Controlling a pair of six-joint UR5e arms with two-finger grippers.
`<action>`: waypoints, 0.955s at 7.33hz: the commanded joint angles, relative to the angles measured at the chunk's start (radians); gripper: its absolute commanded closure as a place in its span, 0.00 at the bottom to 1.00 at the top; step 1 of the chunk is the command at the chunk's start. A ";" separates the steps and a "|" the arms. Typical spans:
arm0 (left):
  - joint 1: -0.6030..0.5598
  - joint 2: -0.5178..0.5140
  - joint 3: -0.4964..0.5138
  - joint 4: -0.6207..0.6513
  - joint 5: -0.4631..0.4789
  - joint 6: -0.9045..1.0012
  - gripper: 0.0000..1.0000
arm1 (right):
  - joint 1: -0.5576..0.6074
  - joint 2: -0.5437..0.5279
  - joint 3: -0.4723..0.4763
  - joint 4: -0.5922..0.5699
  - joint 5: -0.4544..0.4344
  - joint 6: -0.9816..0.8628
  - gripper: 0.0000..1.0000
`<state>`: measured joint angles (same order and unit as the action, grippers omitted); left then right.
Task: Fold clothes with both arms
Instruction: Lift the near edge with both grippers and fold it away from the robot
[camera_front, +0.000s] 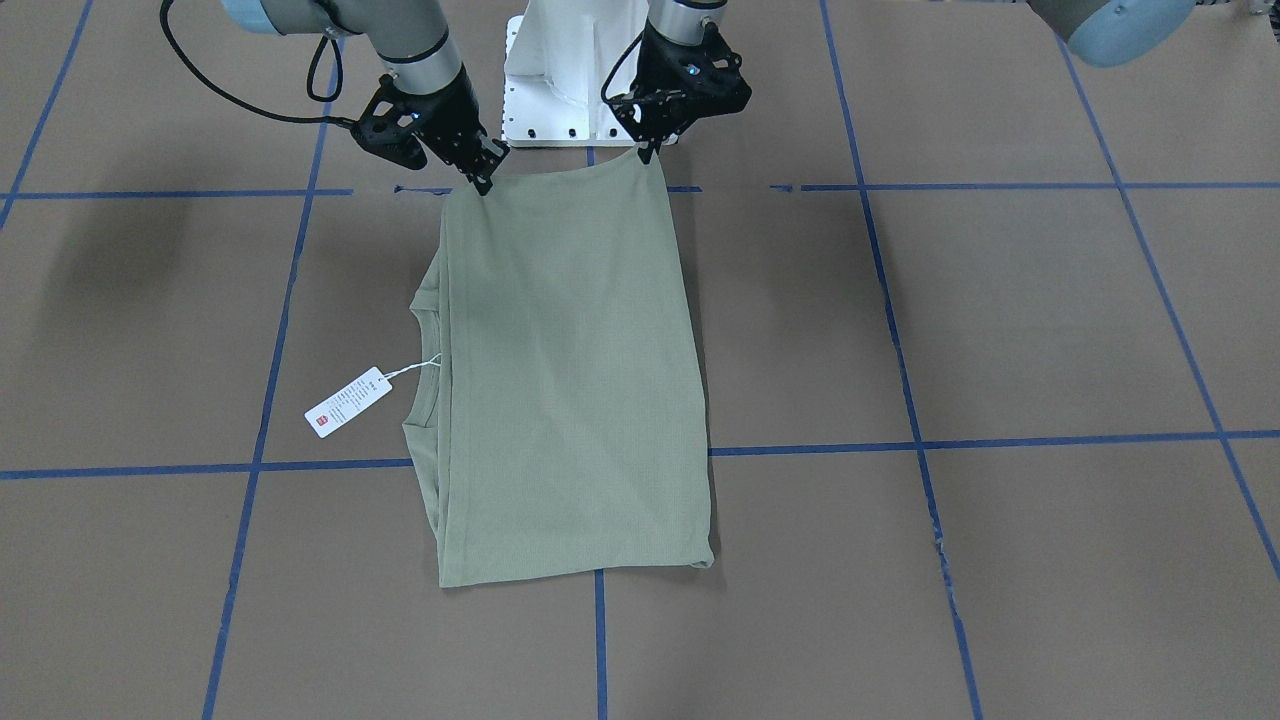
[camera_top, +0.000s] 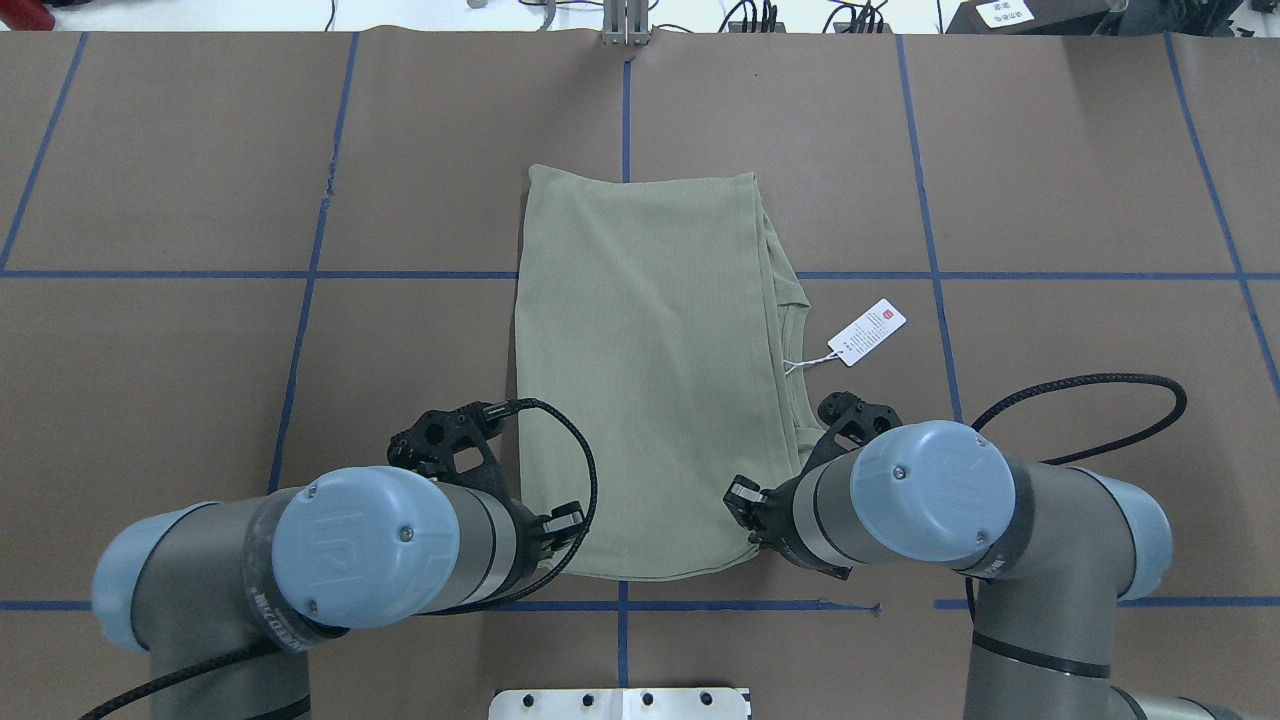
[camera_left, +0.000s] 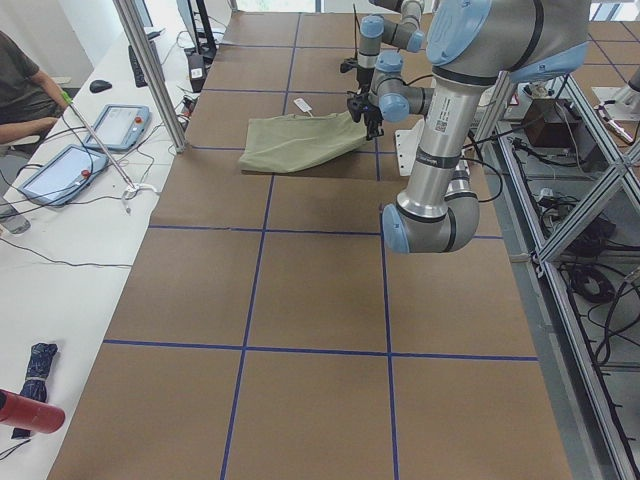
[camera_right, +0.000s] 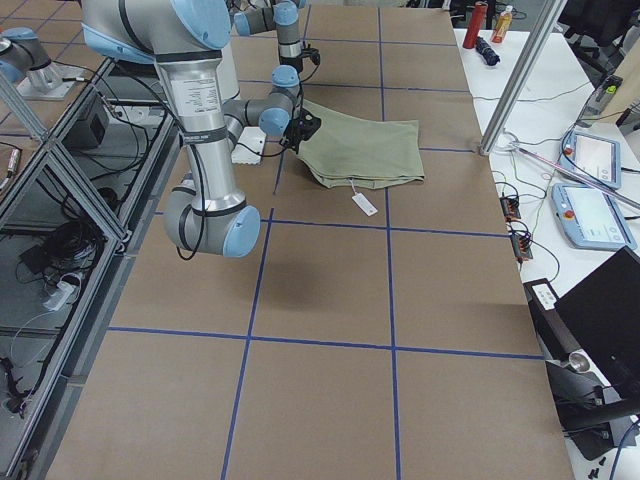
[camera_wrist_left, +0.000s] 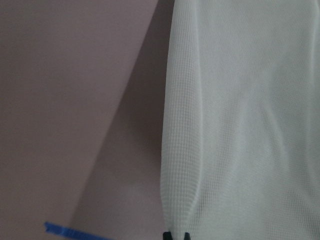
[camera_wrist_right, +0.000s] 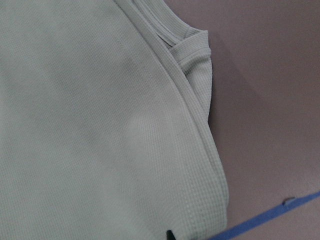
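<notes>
Since the fold apparently runs from robot-side edge toward far edge: left arm (camera_top: 365, 545) and right arm (camera_top: 930, 490), jaws of each pinched shut on one near corner of the shirt (camera_front: 570, 380), raised off the table (camera_top: 180, 400). Remainder flat, mid-table. Hang tag (camera_top: 867, 332) lies loose toward right edge.

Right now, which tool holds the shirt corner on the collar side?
The right tool, gripping the shirt on its hang tag side; the left tool holds the plain corner.

Matt waffle-knit cloth, shirt (camera_front: 570, 380); smooth white paper, hang tag (camera_front: 347, 402); matt brown paper-like sheet, table (camera_front: 1050, 300); blue tape (camera_front: 1000, 441)
</notes>
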<state>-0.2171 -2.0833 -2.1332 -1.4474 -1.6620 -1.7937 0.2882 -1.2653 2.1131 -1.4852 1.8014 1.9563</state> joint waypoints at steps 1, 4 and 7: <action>0.073 0.009 -0.126 0.149 -0.018 -0.007 1.00 | -0.035 -0.029 0.097 -0.003 0.155 -0.001 1.00; 0.096 -0.001 -0.131 0.174 -0.050 -0.003 1.00 | -0.049 -0.017 0.107 -0.003 0.170 -0.001 1.00; -0.121 -0.014 -0.075 0.124 -0.050 0.074 1.00 | 0.098 0.030 0.020 -0.003 0.158 -0.022 1.00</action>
<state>-0.2540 -2.0909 -2.2400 -1.2935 -1.7107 -1.7628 0.3253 -1.2619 2.1760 -1.4880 1.9645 1.9398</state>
